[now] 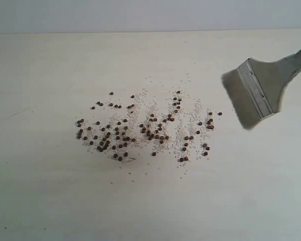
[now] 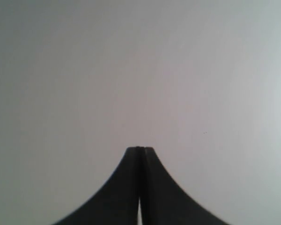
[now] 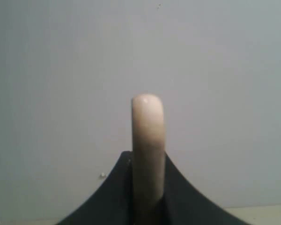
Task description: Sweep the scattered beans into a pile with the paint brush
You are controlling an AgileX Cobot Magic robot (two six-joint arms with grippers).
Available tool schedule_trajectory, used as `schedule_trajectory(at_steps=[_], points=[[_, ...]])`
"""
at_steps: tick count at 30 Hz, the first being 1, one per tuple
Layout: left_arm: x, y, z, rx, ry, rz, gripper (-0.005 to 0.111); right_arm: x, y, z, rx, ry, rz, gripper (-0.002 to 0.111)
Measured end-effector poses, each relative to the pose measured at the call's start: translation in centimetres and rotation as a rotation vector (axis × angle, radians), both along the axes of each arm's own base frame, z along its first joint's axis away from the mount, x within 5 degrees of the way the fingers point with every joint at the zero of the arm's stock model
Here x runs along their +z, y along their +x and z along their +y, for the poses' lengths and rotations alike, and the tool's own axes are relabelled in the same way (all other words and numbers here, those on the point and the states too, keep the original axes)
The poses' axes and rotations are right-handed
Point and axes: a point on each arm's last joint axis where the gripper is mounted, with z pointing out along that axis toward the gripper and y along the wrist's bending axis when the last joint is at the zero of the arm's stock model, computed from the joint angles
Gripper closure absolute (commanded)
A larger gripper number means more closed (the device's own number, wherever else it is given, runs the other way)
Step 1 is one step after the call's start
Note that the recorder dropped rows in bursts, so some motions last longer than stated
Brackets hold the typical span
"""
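Showing tiny round reddish-brown beans (image 1: 140, 128) scattered on the pale table (image 1: 45, 196); wide flat white-handled paint brush (image 1: 258, 90), right of them and apart, pinched by black right gripper (image 3: 148, 157); black left gripper (image 2: 140, 150) pressed together.

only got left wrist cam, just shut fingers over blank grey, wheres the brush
Observer: The paint brush is at the right edge of the exterior view, bristles pointing toward the beans.
Operator: whos holding it
Observer: The right gripper; its wrist view shows the handle clamped between the jaws.
Operator: beans gathered yet
Observer: No, they lie scattered across the table, mixed with white crumbs.
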Motion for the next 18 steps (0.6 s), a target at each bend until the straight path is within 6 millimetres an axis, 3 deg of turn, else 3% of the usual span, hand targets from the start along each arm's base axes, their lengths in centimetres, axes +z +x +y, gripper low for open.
schedule_trajectory(at_steps=[18], points=[[-0.03,0.02,0.03,0.031,0.046,-0.006,0.107,0.00,0.00,0.00,0.000,0.000,0.000,0.108]])
